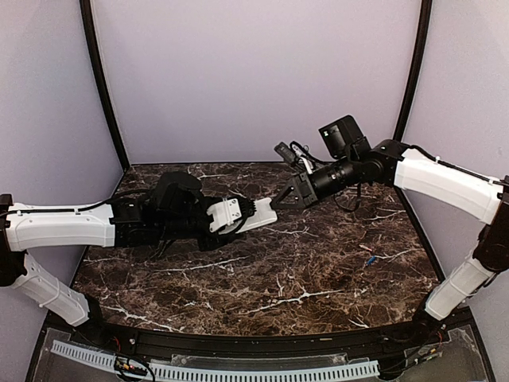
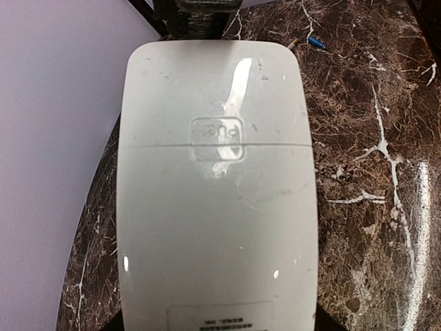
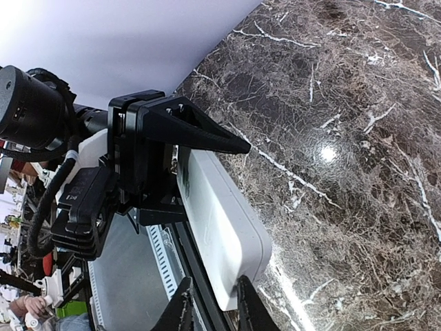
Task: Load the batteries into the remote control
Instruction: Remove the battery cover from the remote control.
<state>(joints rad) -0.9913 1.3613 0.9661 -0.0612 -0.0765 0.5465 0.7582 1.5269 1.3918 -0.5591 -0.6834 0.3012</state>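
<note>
Cover-removal step. Our left hand [image 1: 242, 216] clasps the remote control [image 2: 217, 207], back up, cover [image 2: 207, 89] on; right hand [image 3: 215, 303] at its end, grip we cannot tell. Next: slide cover off.

The remote control [image 2: 217, 207] is seen back side up, filling most of the frame, crossed by 1 seam with an embossed tab [image 2: 217, 138]. 1 blue battery [image 2: 315, 42] is seen on the marble table [image 2: 372, 227], near its far corner.
</note>
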